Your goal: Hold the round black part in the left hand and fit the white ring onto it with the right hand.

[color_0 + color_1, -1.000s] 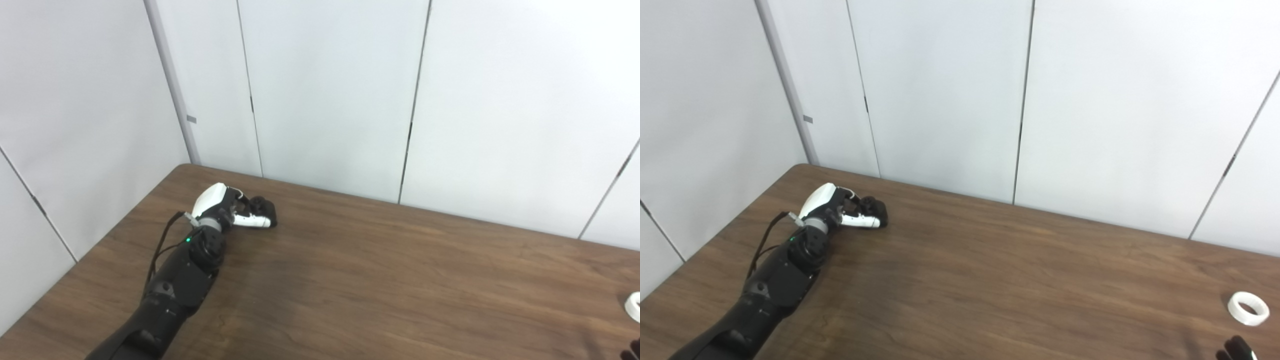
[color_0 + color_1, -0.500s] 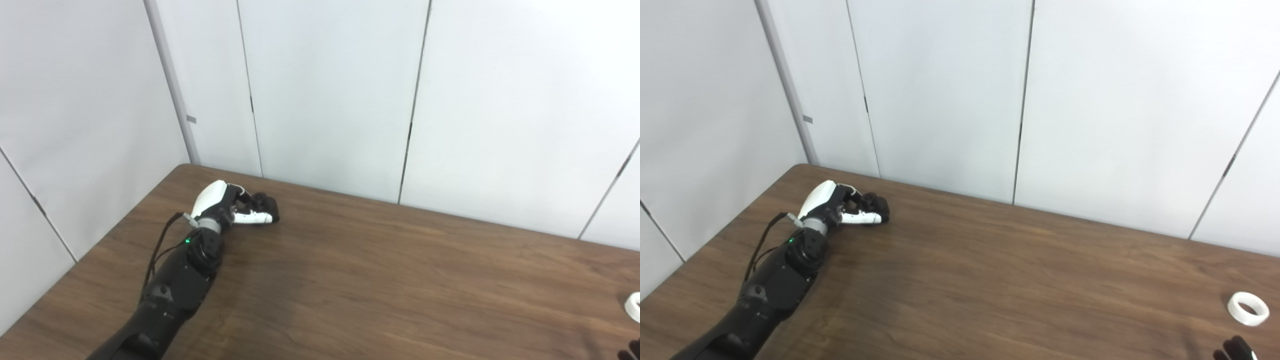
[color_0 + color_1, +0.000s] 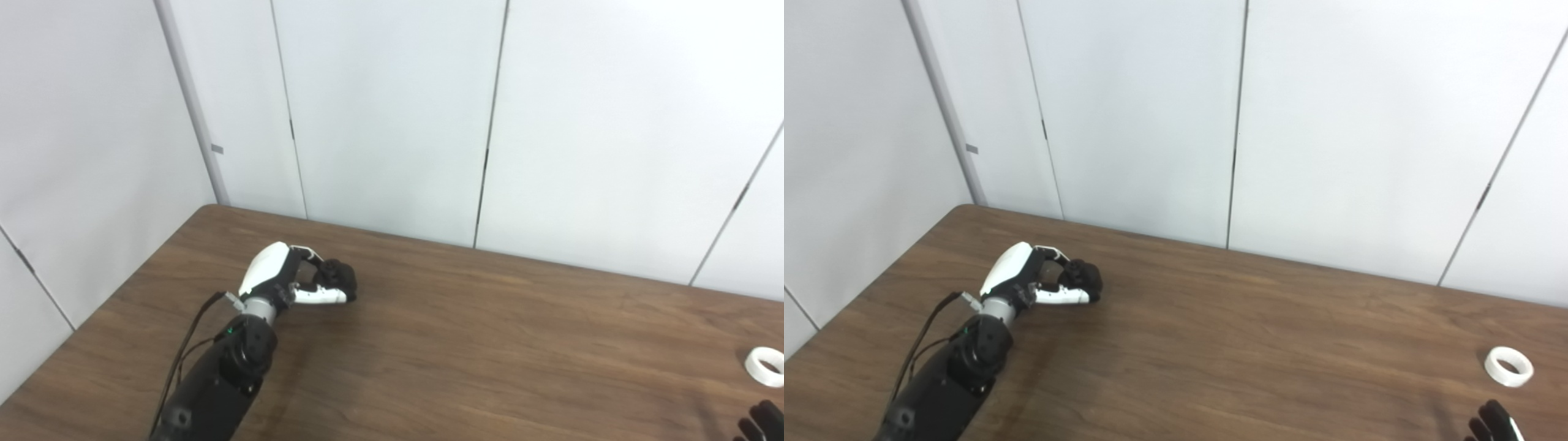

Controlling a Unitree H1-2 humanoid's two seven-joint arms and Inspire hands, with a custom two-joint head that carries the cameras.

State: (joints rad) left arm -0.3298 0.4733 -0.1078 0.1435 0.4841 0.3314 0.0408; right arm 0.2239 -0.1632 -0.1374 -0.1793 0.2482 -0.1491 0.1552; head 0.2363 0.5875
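My left hand (image 3: 294,278) is at the far left of the brown table (image 3: 490,343), with its fingers and thumb closed on the round black part (image 3: 340,278); it also shows in the right eye view (image 3: 1085,278). The white ring (image 3: 1508,365) lies flat on the table at the far right, also seen at the edge of the left eye view (image 3: 765,366). Only the dark fingertips of my right hand (image 3: 1494,424) show at the bottom right corner, a little nearer than the ring and not touching it.
White wall panels (image 3: 392,110) stand right behind the table's far edge and along its left side. A black cable (image 3: 184,349) runs along my left forearm.
The camera has shifted, so the whole scene sits a little further left. My left hand has lifted slightly with the black part and come a bit nearer. The ring has not moved.
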